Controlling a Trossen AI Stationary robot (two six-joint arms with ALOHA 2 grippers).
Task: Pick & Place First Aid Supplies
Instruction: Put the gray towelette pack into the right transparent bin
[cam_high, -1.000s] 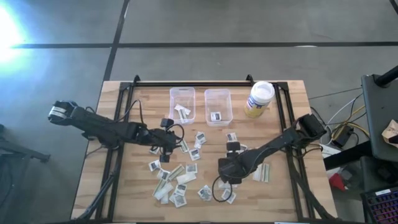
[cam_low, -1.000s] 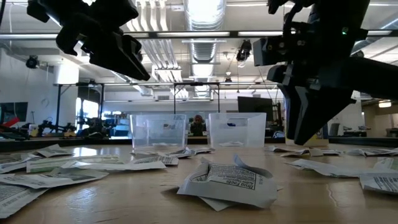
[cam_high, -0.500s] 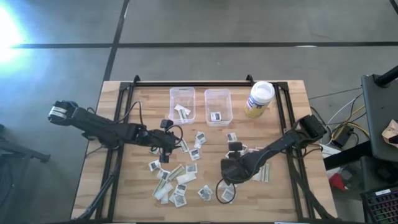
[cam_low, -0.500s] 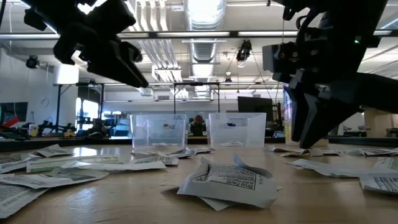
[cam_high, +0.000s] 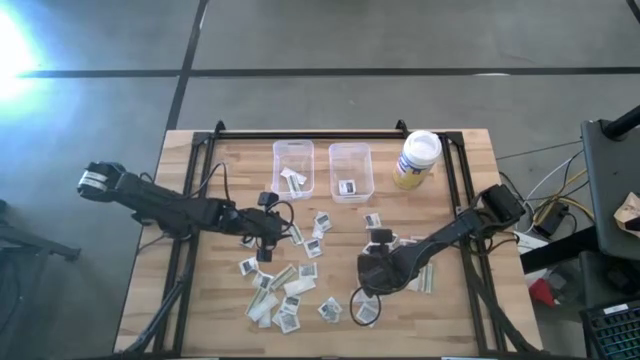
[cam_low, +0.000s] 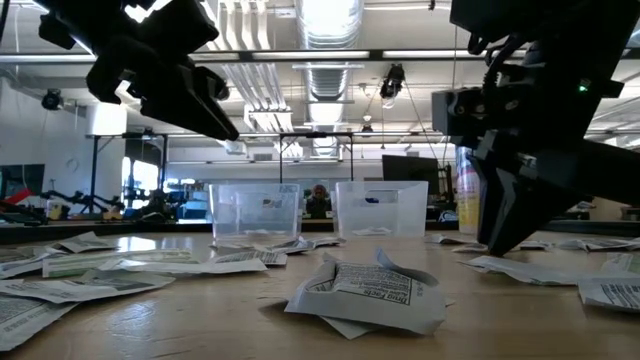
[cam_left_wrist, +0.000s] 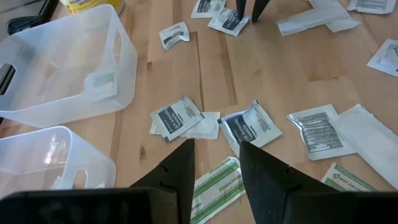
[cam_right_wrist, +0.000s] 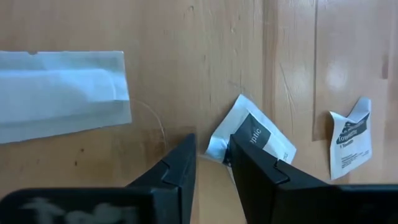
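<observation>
The right gripper (cam_right_wrist: 211, 163) is low over a white packet (cam_right_wrist: 258, 142), its fingers apart and grasping nothing, probably to straddle the packet's edge. The left gripper (cam_left_wrist: 217, 163) waits above the table, also parted and empty.

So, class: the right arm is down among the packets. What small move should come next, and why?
Probably close the right gripper. Its jaws stand slightly apart, straddling the corner of a square white packet lying flat on the wooden table, so a pinch should catch that edge before lifting. The left gripper waits above other packets.
</observation>
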